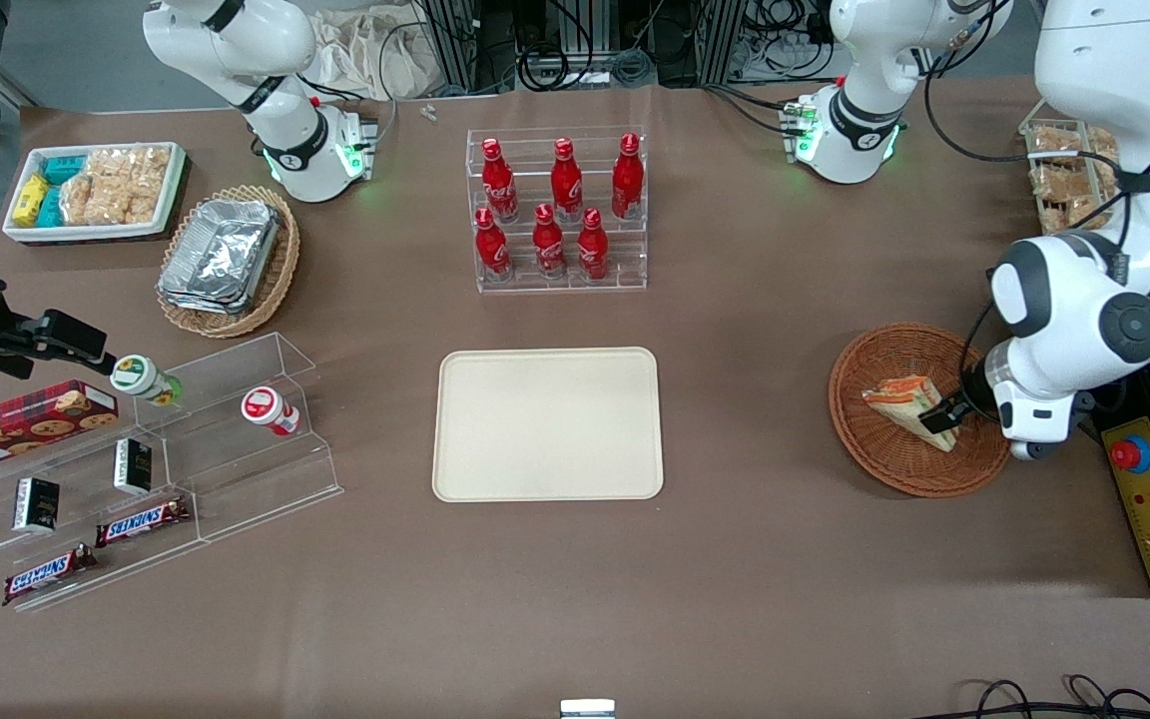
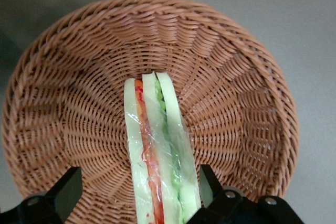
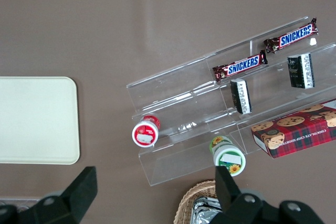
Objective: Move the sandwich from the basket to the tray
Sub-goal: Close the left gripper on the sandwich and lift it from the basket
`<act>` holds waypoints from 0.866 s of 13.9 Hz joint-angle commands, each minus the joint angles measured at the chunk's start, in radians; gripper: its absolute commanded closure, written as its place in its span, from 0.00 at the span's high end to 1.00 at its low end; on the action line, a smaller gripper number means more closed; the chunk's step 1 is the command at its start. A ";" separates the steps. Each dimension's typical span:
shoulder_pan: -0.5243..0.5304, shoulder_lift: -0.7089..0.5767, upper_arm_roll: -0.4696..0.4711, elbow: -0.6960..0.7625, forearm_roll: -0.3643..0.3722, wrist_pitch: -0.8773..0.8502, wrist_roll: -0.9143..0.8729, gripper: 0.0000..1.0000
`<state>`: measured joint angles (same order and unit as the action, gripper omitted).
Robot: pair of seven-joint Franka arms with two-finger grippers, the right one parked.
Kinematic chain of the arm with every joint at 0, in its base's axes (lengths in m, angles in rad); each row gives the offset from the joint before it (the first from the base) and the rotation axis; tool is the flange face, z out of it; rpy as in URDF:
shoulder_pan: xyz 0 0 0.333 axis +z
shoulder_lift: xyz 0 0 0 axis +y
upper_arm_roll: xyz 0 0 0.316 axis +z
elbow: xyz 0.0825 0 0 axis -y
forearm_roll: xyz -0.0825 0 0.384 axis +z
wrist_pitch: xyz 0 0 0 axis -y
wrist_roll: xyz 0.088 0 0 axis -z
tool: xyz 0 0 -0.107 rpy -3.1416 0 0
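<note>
The sandwich (image 1: 902, 403), a plastic-wrapped triangular wedge of white bread with orange and green layers, lies in the round reddish-brown wicker basket (image 1: 860, 371) toward the working arm's end of the table. The left arm's gripper (image 1: 944, 415) is low over the basket, at the sandwich's wide end. In the left wrist view the gripper (image 2: 137, 182) is open and straddles the sandwich (image 2: 157, 145). One finger (image 2: 208, 182) is close beside the bread and the other stands well apart from it. The basket (image 2: 79, 77) fills that view. The cream-beige tray (image 1: 547, 424) lies empty at the table's middle.
A clear rack of red bottles (image 1: 560, 215) stands farther from the front camera than the tray. A yellow box with a red stop button (image 1: 1149, 499) lies beside the basket at the table's edge. Snack shelves (image 1: 166, 469), a foil-container basket (image 1: 226, 255) and a white bin (image 1: 96, 190) lie toward the parked arm's end.
</note>
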<state>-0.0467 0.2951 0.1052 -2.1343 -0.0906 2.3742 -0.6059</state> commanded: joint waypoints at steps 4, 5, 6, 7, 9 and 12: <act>-0.007 0.012 -0.010 -0.035 -0.011 0.053 -0.123 0.92; -0.007 0.019 -0.016 -0.029 -0.009 0.053 -0.138 0.92; -0.007 0.025 -0.018 -0.021 -0.009 0.054 -0.141 0.92; -0.007 0.030 -0.018 -0.019 -0.009 0.054 -0.141 0.92; -0.007 0.033 -0.019 -0.012 -0.009 0.054 -0.143 0.86; -0.007 0.030 -0.019 -0.001 -0.009 0.043 -0.158 0.57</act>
<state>-0.0496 0.3211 0.0875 -2.1495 -0.0968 2.4088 -0.7302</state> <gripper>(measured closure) 0.194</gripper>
